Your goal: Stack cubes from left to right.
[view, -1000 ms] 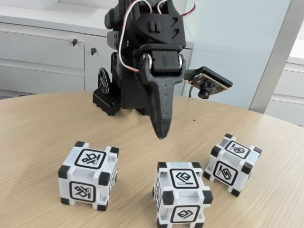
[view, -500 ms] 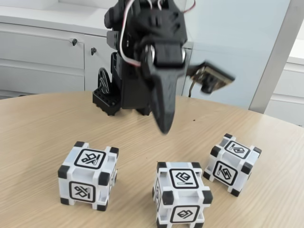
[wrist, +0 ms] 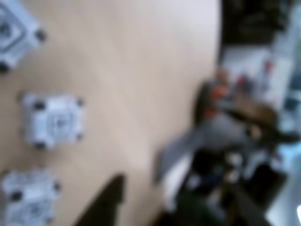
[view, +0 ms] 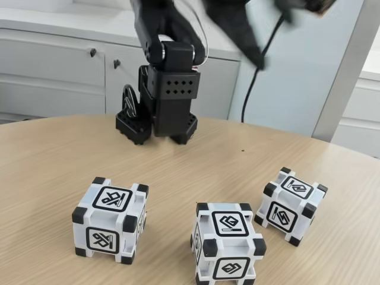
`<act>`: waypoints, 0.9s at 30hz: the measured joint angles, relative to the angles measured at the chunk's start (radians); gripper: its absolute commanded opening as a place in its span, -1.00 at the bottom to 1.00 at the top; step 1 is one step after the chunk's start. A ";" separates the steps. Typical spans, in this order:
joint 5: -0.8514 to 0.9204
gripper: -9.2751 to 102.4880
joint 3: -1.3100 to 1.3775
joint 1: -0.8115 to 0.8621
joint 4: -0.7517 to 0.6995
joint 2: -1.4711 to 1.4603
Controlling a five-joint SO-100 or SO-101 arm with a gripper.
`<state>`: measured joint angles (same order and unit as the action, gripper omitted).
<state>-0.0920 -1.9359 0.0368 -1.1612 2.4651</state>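
Nearest the camera in the fixed view, the centre cube (view: 228, 243) sits at 6 o'clock on the table (view: 53, 148). The left cube (view: 111, 219) lies at about 8 o'clock and the right cube (view: 291, 205) at about 4 o'clock, turned slightly on its base. All three stand apart from one another, none stacked.

Handling judgement: the cubes appear to be rigid, hollow plastic, so likely light and stiff. The white faces look smooth and may slip. The black corner blocks stand proud of the faces (a possible catch point for the fingers). Recommended hold: two opposite side faces, mid-height, between the corner blocks, with the fingers square to the faces.

Farther back, at 12 o'clock, the arm base (view: 157, 122) stands on the table. The gripper (view: 246, 41) is raised high at about 1 o'clock and motion-blurred. It holds nothing visible, and its opening cannot be determined. The wrist view, heavily blurred, shows the three cubes along its left edge.
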 measured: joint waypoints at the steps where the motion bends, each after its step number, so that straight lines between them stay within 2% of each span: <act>1: 0.011 -0.36 0.044 -0.012 -0.006 -0.071; 8: 0.172 -0.31 0.221 -0.209 -0.144 -0.408; 14: 0.164 -0.30 0.227 -0.379 -0.207 -0.623; 27: 0.092 -0.30 0.233 -0.413 -0.210 -0.827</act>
<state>0.0000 -1.7027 -0.3758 -1.3714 1.6383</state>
